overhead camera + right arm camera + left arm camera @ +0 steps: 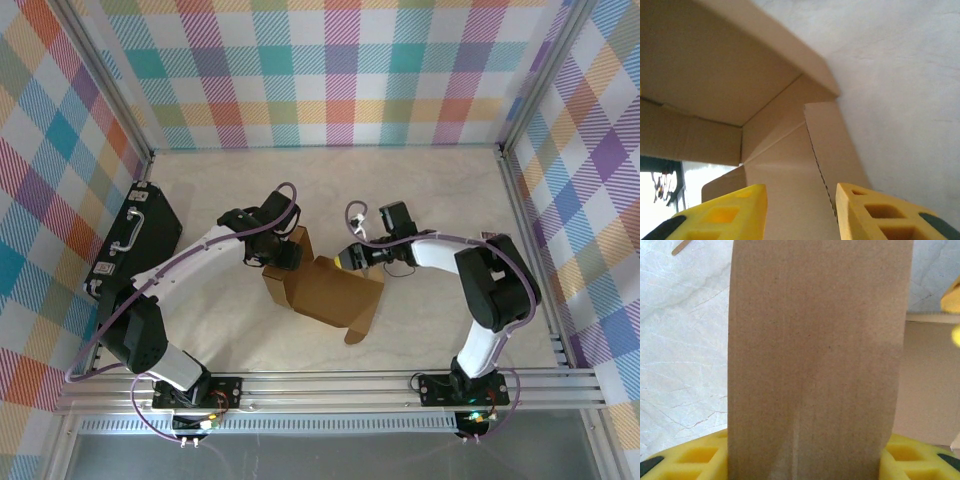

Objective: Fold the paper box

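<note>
Left wrist, fingers (690, 457): about half parted, with a brown flap filling the gap from one to the other.
Left gripper (807, 462): appears clamped across that flap's width, probably to keep it standing as a wall.
Right gripper (800, 212): jaws apart, straddling the edge of an inner flap with no pinch evident; likely lining up to push it inward.
Paper box (335, 295): partly erected, mid-table between the two arms, near-side flaps splayed outward.
Table (440, 200): pale surface carrying the box.
</note>
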